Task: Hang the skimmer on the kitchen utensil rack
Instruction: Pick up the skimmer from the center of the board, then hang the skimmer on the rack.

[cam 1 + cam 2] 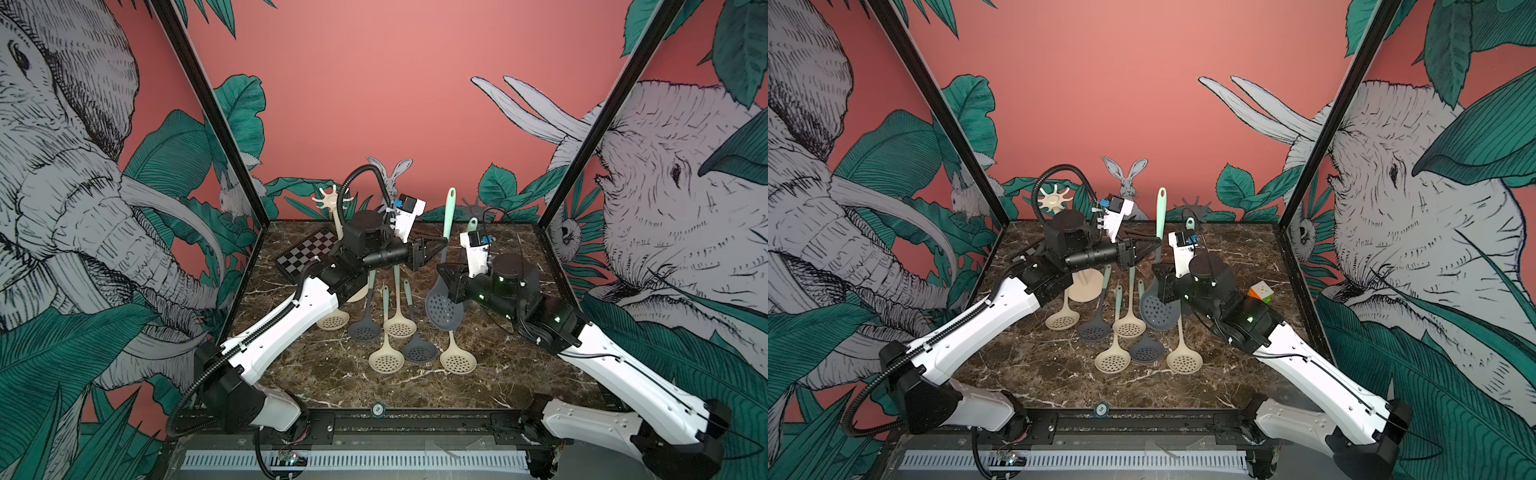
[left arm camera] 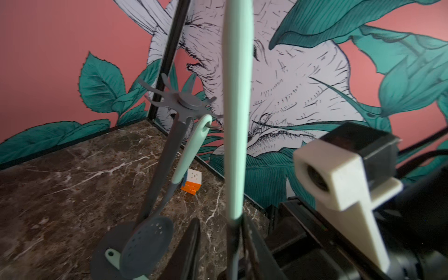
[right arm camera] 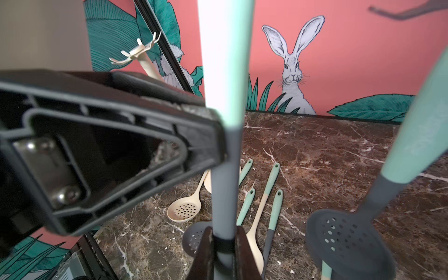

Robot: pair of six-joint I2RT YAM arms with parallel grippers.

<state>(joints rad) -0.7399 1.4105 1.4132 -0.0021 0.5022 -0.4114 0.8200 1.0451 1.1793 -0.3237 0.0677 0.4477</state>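
The right gripper [image 3: 223, 236] is clamped on the grey neck of the skimmer [image 1: 448, 224], just above its perforated head. It holds the skimmer upright over the table [image 1: 332, 382], just beside the grey rack [image 2: 186, 103], with the handle's loop not on any hook. The left gripper [image 2: 219, 232] stands parted around the mint handle higher up (one finger sits clear of it). A second skimmer [image 2: 191, 145] hangs from a hook of the grey rack. The loose skimmers [image 1: 399, 328] lie flat, in front and to the left of the rack, and a cube [image 2: 191, 181] sits near it.
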